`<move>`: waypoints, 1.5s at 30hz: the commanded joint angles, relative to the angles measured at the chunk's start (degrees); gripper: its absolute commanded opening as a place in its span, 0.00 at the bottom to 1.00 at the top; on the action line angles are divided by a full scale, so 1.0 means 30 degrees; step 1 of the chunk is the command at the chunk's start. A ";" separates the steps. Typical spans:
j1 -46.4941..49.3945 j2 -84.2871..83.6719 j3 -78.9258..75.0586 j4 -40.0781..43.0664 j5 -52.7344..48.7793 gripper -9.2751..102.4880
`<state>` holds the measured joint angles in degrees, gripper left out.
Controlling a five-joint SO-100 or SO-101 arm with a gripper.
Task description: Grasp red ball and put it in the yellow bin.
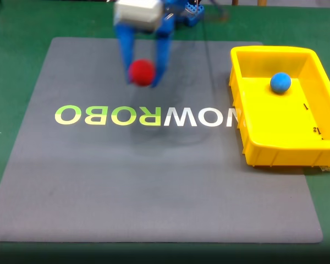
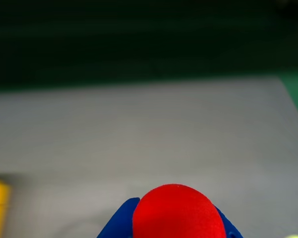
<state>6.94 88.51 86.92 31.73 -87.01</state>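
with the red ball pinched between the blue gripper fingers above the grey mat, the grasp looks done, leaving the carry across to the yellow bin, where a blue ball already lies, and the release.

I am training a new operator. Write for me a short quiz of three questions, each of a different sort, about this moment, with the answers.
1. True or false: the red ball lies inside the yellow bin.
2. Which object is inside the bin? A) blue ball B) green cube C) white cup
3. Fill in: the ball sits between the two blue ____ of the gripper.

Key
1. False: in the fixed view it is held over the grey mat, away from the bin.
2. A
3. fingers
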 commanded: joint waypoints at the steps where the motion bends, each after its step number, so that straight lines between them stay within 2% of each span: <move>1: -0.2402 0.2607 -0.1055 -0.0059 0.0820 0.08; 11: -0.9463 0.3340 -0.0498 -0.0029 0.2197 0.08; 16: -1.1924 0.3018 0.0674 -0.0146 0.2490 0.08; 35: -1.1602 0.2314 0.0703 -0.0146 0.2930 0.08; 40: -1.1104 0.2344 0.0703 -0.0088 0.3457 0.30; 45: -1.0693 0.2549 0.0703 -0.0088 0.3926 0.37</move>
<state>-27.25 94.75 89.91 31.82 -76.20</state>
